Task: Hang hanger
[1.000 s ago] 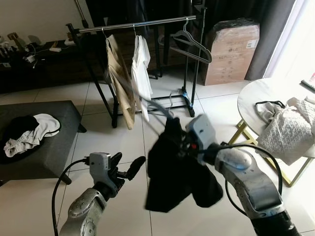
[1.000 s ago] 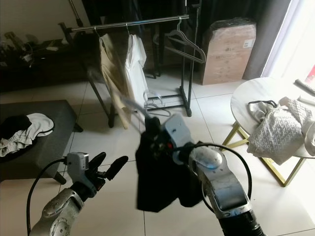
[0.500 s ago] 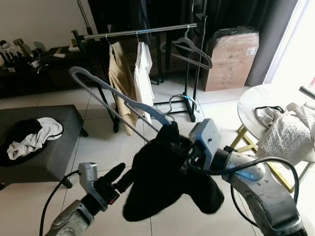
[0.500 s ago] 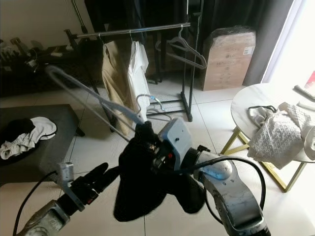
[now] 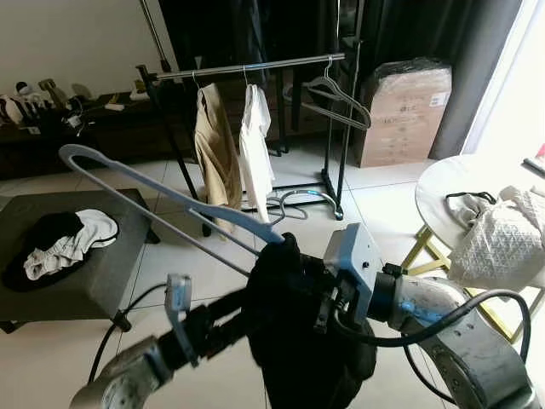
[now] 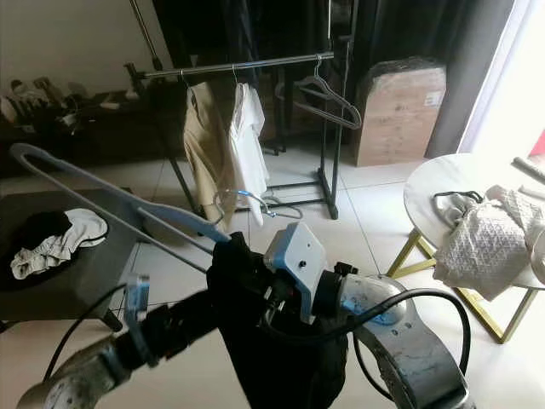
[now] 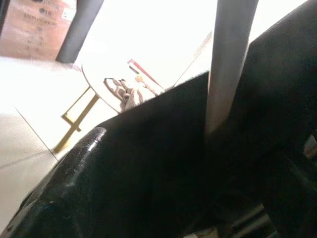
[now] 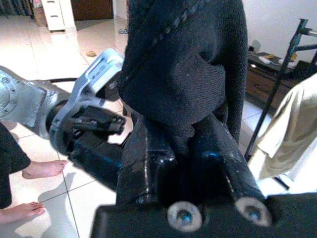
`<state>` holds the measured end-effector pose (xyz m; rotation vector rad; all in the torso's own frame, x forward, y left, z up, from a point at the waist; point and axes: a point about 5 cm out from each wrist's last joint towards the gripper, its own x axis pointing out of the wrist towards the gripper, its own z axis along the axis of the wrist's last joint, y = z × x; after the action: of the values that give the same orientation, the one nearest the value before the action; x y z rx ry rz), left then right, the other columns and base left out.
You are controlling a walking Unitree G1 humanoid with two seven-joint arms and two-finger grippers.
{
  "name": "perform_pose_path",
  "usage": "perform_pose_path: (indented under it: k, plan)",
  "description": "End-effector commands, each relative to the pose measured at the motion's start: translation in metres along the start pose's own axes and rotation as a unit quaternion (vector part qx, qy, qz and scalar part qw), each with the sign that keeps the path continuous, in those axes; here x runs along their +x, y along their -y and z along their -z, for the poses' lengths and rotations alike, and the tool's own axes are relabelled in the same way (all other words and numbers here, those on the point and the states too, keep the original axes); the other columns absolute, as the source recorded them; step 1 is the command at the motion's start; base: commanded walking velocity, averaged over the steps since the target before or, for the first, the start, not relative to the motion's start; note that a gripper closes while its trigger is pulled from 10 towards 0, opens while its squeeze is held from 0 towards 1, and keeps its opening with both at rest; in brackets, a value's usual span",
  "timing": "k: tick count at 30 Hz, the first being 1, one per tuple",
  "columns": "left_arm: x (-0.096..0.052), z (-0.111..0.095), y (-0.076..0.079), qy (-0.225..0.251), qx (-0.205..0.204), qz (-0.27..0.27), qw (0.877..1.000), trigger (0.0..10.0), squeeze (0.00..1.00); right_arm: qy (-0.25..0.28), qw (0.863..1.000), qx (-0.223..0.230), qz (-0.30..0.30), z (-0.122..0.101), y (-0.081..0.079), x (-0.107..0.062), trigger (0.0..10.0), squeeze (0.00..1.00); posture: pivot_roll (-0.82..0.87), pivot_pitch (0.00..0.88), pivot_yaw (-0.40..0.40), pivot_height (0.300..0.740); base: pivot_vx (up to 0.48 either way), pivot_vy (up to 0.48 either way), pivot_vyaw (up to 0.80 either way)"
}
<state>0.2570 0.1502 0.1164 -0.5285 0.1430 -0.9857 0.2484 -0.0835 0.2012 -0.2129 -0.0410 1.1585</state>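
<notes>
Left eye view, right hand (image 5: pixel 294 281) clenched on black garment (image 5: pixel 298 341) draped on grey hanger (image 5: pixel 162 200), held low and well short of clothes rail (image 5: pixel 247 66), left hand (image 5: pixel 226 319) reaching into garment, grip cannot be told, beige shirt (image 5: pixel 215 153) and white shirt (image 5: pixel 255 141) on rail.

Bright daylight comes in from the window side on the right and washes out the round table (image 5: pixel 443 183) and the floor near it. The back of the room behind the clothes rail (image 5: pixel 255 66) is dark. The left wrist view is blown out white behind the black cloth (image 7: pixel 163 163) and blurry. The right wrist view is soft up close.
</notes>
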Motion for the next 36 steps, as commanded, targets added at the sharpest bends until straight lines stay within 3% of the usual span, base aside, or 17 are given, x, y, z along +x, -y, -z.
perform_pose_path:
  k: [1, 6, 10, 14, 24, 36]
  plan:
    - [-0.005, -0.002, -0.001, 0.005, 0.007, -0.014, 1.0, 10.0, 0.0, 0.021, 1.0, -0.01, -0.015, -0.01, -0.007, -0.001, 0.0, 0.0, -0.17, 0.093, 0.079, 0.74, 0.0, 0.0, 0.0]
    - [-0.014, -0.006, 0.002, 0.008, 0.012, -0.02, 1.0, 10.0, 0.0, 0.003, 1.0, -0.008, 0.005, -0.003, -0.001, -0.006, 0.0, 0.0, -0.16, 0.103, 0.076, 0.74, 0.0, 0.0, 0.0]
    - [-0.032, -0.009, 0.003, 0.003, 0.02, -0.04, 0.999, 10.0, 0.0, -0.024, 0.999, -0.011, 0.029, 0.007, 0.007, -0.009, 0.0, 0.0, -0.15, 0.108, 0.075, 0.74, 0.0, 0.0, 0.0]
    - [-0.037, -0.009, 0.0, 0.004, 0.029, -0.067, 0.997, 10.0, 0.0, -0.027, 0.999, -0.013, 0.031, 0.008, 0.008, -0.009, 0.0, 0.0, -0.15, 0.111, 0.073, 0.74, 0.0, 0.0, 0.0]
    - [-0.03, 0.009, -0.009, -0.035, 0.043, -0.106, 0.993, 10.0, 0.0, -0.012, 1.0, -0.018, 0.011, -0.001, 0.003, -0.008, 0.0, 0.0, -0.16, 0.103, 0.072, 0.74, 0.0, 0.0, 0.0]
    - [-0.011, 0.015, -0.017, -0.021, 0.061, -0.137, 0.989, 10.0, 0.0, -0.011, 1.0, -0.017, -0.018, -0.002, -0.004, -0.007, 0.0, 0.0, -0.16, 0.084, 0.068, 0.74, 0.0, 0.0, 0.0]
